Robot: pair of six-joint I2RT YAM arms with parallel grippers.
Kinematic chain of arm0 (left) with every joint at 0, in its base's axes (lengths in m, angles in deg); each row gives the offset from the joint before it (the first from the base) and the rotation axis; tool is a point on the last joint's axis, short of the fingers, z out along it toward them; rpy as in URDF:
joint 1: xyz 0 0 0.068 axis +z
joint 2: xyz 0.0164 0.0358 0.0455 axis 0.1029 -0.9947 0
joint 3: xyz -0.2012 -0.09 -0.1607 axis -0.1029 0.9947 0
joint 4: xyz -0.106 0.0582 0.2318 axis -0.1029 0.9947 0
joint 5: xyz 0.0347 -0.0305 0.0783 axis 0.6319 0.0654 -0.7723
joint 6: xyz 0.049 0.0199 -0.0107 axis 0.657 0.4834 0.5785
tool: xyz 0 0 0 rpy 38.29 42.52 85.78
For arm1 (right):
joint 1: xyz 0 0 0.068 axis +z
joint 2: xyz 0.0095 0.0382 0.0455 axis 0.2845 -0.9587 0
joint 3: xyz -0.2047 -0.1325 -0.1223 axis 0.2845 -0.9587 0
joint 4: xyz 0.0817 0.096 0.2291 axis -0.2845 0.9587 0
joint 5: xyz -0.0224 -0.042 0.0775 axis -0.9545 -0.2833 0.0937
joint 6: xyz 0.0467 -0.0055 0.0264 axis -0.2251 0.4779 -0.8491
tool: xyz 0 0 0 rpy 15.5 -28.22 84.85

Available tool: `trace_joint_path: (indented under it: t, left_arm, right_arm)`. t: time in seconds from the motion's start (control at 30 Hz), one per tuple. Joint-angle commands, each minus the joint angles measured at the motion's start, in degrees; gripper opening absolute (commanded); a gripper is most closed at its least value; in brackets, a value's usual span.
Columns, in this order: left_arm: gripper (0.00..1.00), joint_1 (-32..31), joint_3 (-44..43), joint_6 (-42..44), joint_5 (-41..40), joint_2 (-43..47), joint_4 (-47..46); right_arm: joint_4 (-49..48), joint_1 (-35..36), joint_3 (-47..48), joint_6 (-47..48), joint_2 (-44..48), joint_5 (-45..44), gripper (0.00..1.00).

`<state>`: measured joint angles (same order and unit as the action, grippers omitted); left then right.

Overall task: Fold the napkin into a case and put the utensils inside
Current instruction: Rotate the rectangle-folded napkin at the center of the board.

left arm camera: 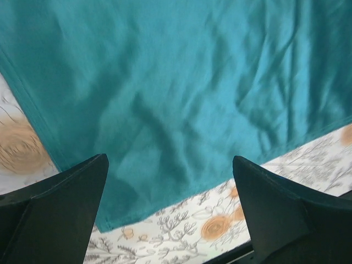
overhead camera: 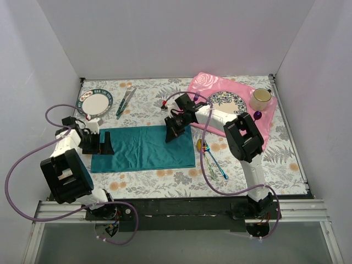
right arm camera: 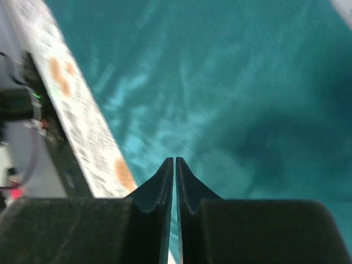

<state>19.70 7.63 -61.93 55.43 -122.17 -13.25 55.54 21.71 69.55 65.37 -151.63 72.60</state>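
Note:
The teal napkin point(overhead camera: 143, 147) lies flat as a wide rectangle on the floral table point(overhead camera: 165, 179). My left gripper point(overhead camera: 102, 144) stands open over its left end. In the left wrist view the napkin point(left arm camera: 176, 82) and its near corner show between the wide-apart fingers of that gripper point(left arm camera: 170, 159). My right gripper point(overhead camera: 172, 135) is above the napkin, just inside its far edge, right of middle. In the right wrist view its jaws point(right arm camera: 175, 159) are closed to a thin slit above the napkin point(right arm camera: 247, 82), and the cloth lies flat below the tips. The iridescent utensils point(overhead camera: 212, 159) lie just right of the napkin.
A pink rose placemat point(overhead camera: 209, 85) at the back right carries a patterned plate point(overhead camera: 226, 102), a mug point(overhead camera: 260, 98) and a purple spoon point(overhead camera: 257, 115). Another plate point(overhead camera: 94, 103) and a green-handled fork and knife point(overhead camera: 125, 102) lie at the back left.

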Motion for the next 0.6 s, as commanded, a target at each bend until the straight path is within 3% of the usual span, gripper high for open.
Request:
trace_joint_path:
  t: [0.0, 0.27, 0.57]
  left_arm:
    - [0.95, -2.3, 5.4, 6.6, -9.6, 4.2, -0.9]
    - [0.79, -3.3, 4.9, 5.0, -14.7, -2.1, -7.2]
    - [0.76, -3.9, -3.8, 3.1, -15.2, -11.3, -10.1]
  right_arm:
    - [11.1, 2.2, -1.6, 12.6, 0.9, -8.4, 0.1]
    - [9.1, 7.5, -10.4, 13.7, 3.2, -11.8, 0.07]
    - [7.3, 13.2, -14.7, 10.4, 6.8, -6.0, 0.05]
